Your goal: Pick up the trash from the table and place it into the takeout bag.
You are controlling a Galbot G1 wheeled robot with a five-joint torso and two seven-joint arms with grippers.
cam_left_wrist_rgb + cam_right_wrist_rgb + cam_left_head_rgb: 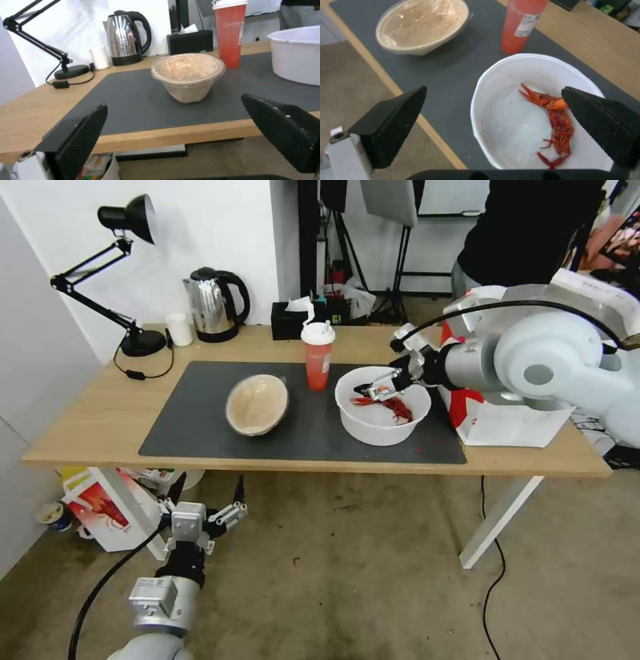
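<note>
The right gripper (373,388), jaws spread, is hovering over the white bowl (380,415) on the worktop (100,413); a one-sided rim grab risks tipping shells (553,120) out. The left gripper (203,507) is waiting below, jaws spread.

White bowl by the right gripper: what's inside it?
The white bowl holds red crayfish shells on a bare bottom. The right gripper hovers open above, hiding part of one side.

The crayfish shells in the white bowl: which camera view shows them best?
The right wrist view: it looks straight down into the white bowl, so the crayfish shells lie in plain sight between the open right gripper fingers. The head view shows them smaller, partly behind that gripper. The left wrist view gives the bowl's outer wall alone.
</note>
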